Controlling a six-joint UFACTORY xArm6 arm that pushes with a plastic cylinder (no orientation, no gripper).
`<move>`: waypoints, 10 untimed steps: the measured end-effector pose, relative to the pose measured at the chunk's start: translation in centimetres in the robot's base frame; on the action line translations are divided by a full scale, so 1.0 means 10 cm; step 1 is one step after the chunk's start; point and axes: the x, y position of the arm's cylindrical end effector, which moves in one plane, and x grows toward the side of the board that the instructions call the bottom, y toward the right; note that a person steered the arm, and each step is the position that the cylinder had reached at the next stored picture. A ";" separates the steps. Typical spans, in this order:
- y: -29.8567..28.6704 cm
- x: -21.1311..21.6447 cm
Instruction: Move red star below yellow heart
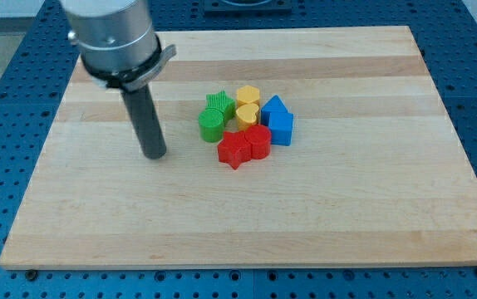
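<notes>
The red star (234, 149) lies on the wooden board (247, 232), at the lower left of a tight cluster of blocks. The yellow heart (247, 114) sits just above it, near the cluster's middle. A second red block (258, 142) touches the star on its right. My tip (154, 154) rests on the board to the view's left of the cluster, well apart from the red star and level with it.
A yellow hexagon-like block (248, 95) is at the cluster's top. A green star (217, 103) and a green rounded block (212, 125) are on its left. Two blue blocks (278, 120) are on its right. Blue pegboard (6, 91) surrounds the board.
</notes>
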 end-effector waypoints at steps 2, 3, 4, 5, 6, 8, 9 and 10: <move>0.06 0.61; 0.07 0.71; 0.18 0.86; 0.54 0.72; 0.84 0.47; 0.92 0.23; 0.94 0.07; 0.95 -0.13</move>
